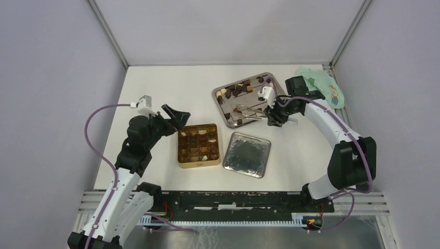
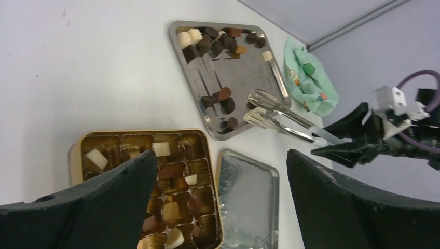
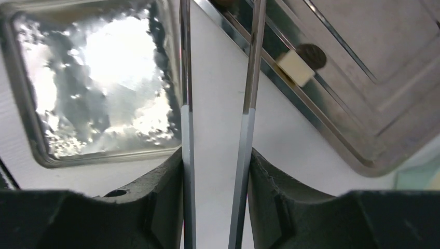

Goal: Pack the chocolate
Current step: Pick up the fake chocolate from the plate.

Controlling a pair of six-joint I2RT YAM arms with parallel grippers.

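On the left: rises from the table's near edge, folds at the elbow, points inward with the left gripper [image 1: 176, 116] spread wide, nothing between the fingers. On the right: arches along the right edge, turns inward, pinches both arms of the tongs [image 1: 248, 111] in the right gripper [image 1: 274, 117].

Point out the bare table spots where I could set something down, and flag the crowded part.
Largest bare patch: the far-left table, bordered by the back wall, the steel tray and the left gripper. Another lies between the silver lid and the right arm. Crowded: the centre, where gold tin, lid, tray and tongs cluster.
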